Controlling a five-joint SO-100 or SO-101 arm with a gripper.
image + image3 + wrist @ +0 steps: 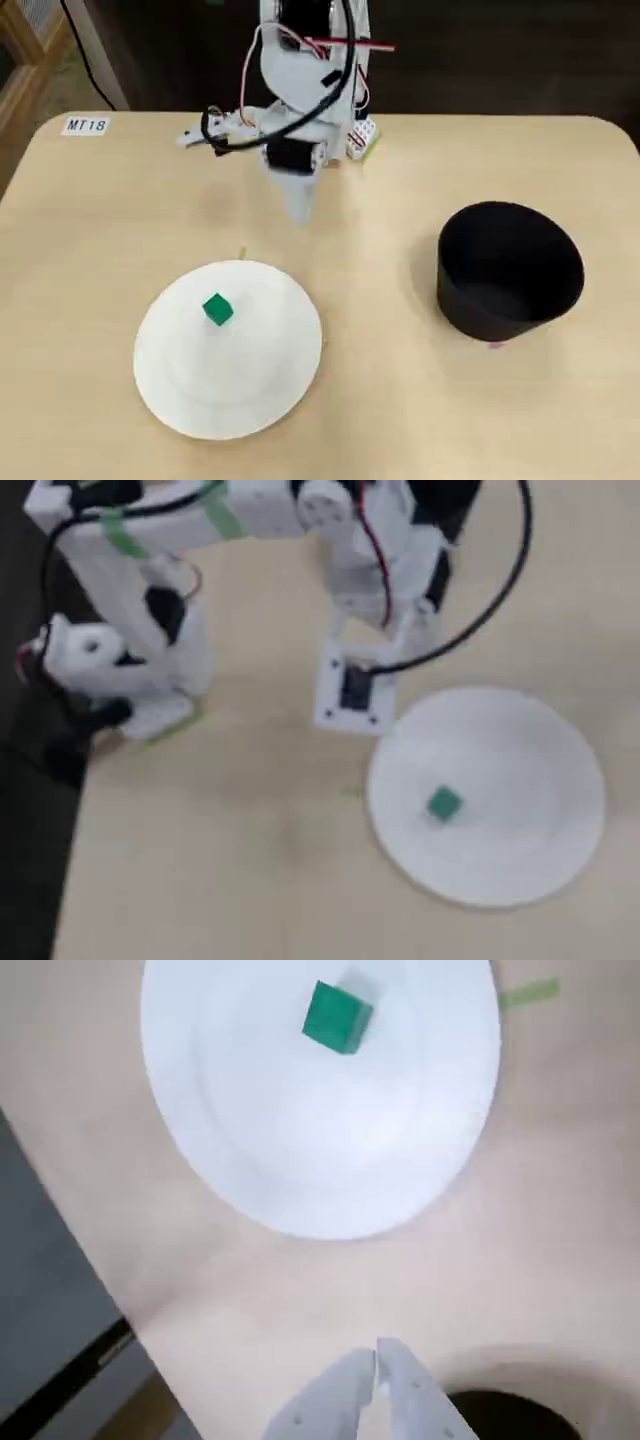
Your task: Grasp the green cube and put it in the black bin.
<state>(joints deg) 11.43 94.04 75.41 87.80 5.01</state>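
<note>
A small green cube point(217, 309) lies on a round white plate point(250, 385), left of the table's middle. It also shows in the wrist view point(338, 1017) and the other fixed view point(445, 802), both with the plate point(320, 1150) point(510, 830). The black bin point(510, 270) stands upright and empty at the right, and its rim shows at the bottom of the wrist view point(510, 1418). My gripper point(300, 208) hangs above bare table behind the plate, well clear of the cube. Its white fingertips point(377, 1352) are together with nothing between them.
The arm's base point(150, 695) stands at the table's far edge. A label reading MT18 point(85, 125) is at the far left corner. A strip of green tape point(530, 993) lies on the table beside the plate. The table's edge and dark floor point(50, 1330) are nearby.
</note>
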